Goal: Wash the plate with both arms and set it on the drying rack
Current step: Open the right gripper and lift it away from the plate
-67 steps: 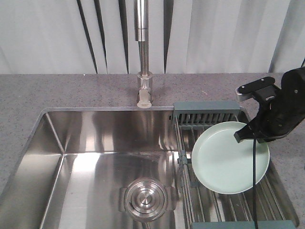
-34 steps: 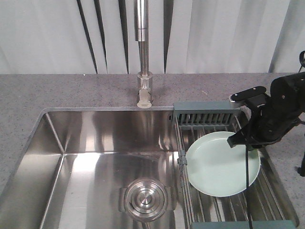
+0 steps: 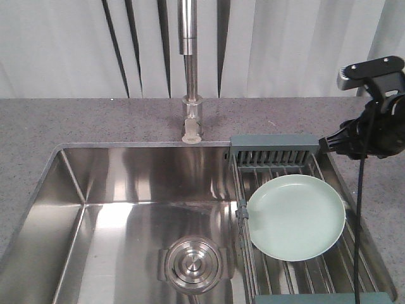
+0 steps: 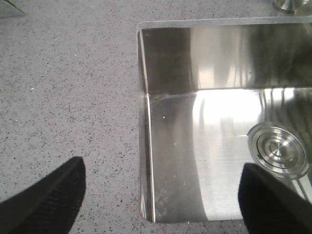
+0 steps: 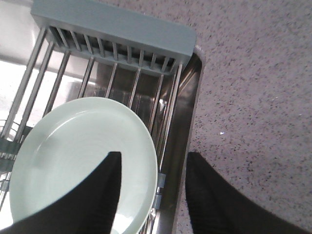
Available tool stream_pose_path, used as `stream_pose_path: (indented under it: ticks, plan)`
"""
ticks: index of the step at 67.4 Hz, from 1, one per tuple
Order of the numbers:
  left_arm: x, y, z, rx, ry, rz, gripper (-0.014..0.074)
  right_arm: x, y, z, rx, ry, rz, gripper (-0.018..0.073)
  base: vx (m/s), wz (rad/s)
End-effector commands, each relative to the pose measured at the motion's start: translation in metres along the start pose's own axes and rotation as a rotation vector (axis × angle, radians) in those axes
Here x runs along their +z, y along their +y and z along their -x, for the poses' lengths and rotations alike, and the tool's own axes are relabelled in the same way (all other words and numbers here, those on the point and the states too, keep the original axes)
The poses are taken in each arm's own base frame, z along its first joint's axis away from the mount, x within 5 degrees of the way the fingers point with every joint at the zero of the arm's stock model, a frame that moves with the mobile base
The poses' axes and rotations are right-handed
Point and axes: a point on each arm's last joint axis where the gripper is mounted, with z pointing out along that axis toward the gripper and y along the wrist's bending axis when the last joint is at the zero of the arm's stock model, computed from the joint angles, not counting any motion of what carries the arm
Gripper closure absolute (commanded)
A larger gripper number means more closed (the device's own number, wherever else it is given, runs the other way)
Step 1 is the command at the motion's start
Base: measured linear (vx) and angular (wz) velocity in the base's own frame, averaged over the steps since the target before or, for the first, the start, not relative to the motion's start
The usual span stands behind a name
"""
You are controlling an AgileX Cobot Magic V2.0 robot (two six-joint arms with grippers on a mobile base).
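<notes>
With the plate [image 3: 296, 217] lying flat on the rack [image 3: 273, 151] at lower right, placing looks done; right gripper [image 5: 148, 168] spread, empty, left gripper [image 4: 161, 187] spread; next, retreat.

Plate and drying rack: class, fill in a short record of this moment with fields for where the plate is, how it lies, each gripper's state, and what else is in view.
plate position: the plate lies on the wire bars of the drying rack, at the right end of the sink
plate attitude: flat, face up
right gripper: open, above the plate's right edge, holding nothing
left gripper: open, above the sink's left corner
faucet: no water seen running
drain: uncovered
</notes>
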Motion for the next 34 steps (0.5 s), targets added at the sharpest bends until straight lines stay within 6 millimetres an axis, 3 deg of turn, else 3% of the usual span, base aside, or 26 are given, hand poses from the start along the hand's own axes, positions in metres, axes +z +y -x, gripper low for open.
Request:
stream_pose_path:
  ticks: [1, 34]
  plan:
    - [-0.004, -0.001, 0.011, -0.012, -0.071, -0.005, 0.001, -0.037, -0.001, -0.002, -0.002, -0.161, -0.021, 0.024, 0.0, 0.0]
    - [-0.004, -0.001, 0.011, -0.012, -0.071, -0.005, 0.001, -0.103, 0.012, -0.103, 0.105, -0.386, -0.004, 0.024, 0.0, 0.0]
